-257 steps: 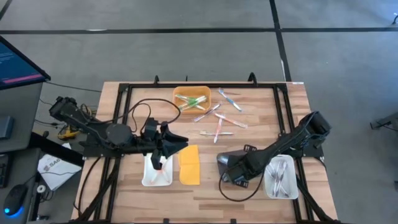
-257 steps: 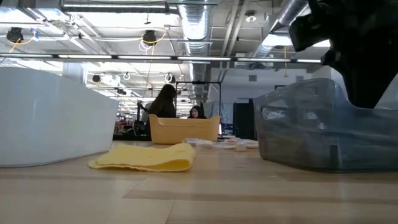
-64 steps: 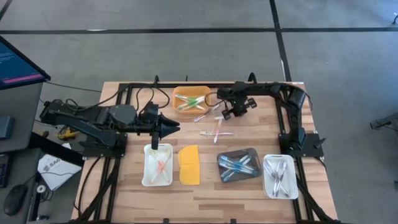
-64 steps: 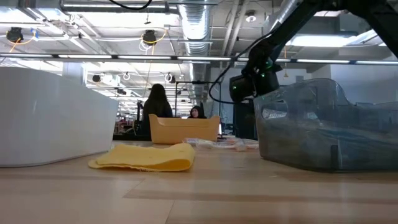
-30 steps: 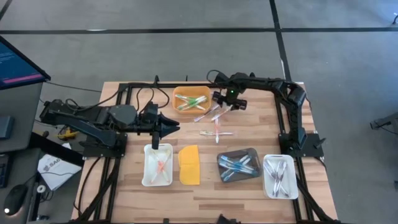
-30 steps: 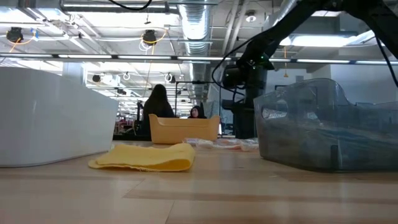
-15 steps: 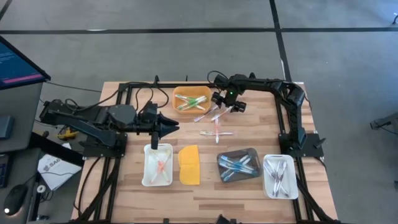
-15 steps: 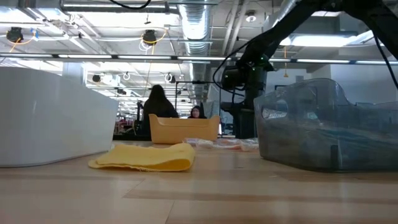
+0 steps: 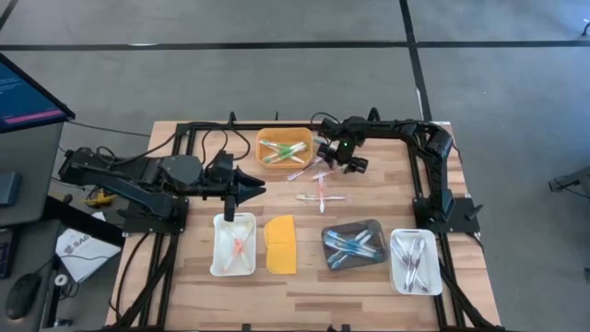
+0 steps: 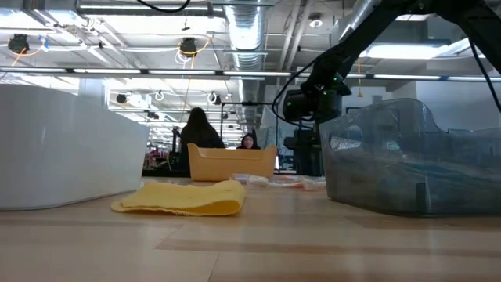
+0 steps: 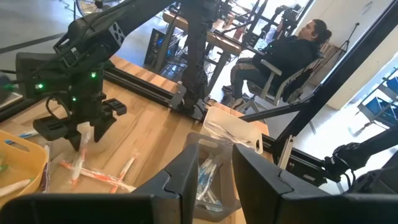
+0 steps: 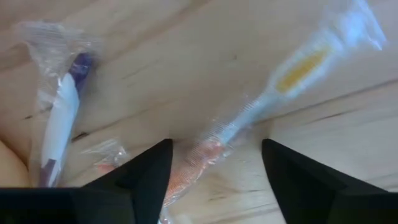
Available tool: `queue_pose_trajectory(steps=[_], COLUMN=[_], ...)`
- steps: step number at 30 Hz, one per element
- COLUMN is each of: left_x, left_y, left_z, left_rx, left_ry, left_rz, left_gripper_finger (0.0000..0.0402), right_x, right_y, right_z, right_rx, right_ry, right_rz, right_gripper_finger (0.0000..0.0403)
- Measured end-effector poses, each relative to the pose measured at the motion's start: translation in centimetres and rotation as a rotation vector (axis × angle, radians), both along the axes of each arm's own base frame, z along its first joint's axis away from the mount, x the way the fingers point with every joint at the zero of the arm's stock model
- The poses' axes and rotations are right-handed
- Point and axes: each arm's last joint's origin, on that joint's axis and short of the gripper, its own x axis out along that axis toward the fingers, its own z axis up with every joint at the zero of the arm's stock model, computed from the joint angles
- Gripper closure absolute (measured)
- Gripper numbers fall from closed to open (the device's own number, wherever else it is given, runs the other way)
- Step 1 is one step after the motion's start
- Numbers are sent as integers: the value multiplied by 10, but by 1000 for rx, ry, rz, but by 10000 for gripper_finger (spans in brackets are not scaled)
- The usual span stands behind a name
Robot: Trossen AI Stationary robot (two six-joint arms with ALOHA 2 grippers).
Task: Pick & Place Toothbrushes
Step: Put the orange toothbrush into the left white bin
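Right pincer (image 12: 214, 165) — wide, straddling a wrapped toothbrush (image 12: 249, 121) on the desk (image 9: 387, 198), upper centre. Left pincer (image 11: 208, 171) — narrowly open, idle mid-left.

We can read no text, label, brand or number anywhere except the letters "SAG" on the white box at lower left in the high view; the lines on the blue monitor screen (image 9: 28, 92) are too small to read.
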Motion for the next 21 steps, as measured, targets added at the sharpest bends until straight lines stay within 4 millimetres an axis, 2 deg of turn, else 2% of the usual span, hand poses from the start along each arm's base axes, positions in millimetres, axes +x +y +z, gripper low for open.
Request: queue_pose_trajectory(steps=[3, 11, 13, 18, 21], left_x=[0, 0, 0, -1, -1], left_y=[0, 0, -1, -4, -4], left_z=[0, 0, 0, 0, 0], left_rx=[0, 0, 0, -1, -2], left_ry=[0, 0, 0, -1, -4], left_rz=[0, -1, -6, -20, -20], left_gripper_finger=[307, 307, 307, 307, 307], right_x=[0, 1, 2, 3, 2], right_y=[2, 10, 13, 23, 28], right_z=[0, -1, -1, -1, 2], right_rx=[-4, -23, -36, -51, -37], right_ry=[6, 29, 40, 91, 114], right_rz=[50, 274, 332, 404, 487], right_gripper_finger=[210, 379, 388, 367, 381])
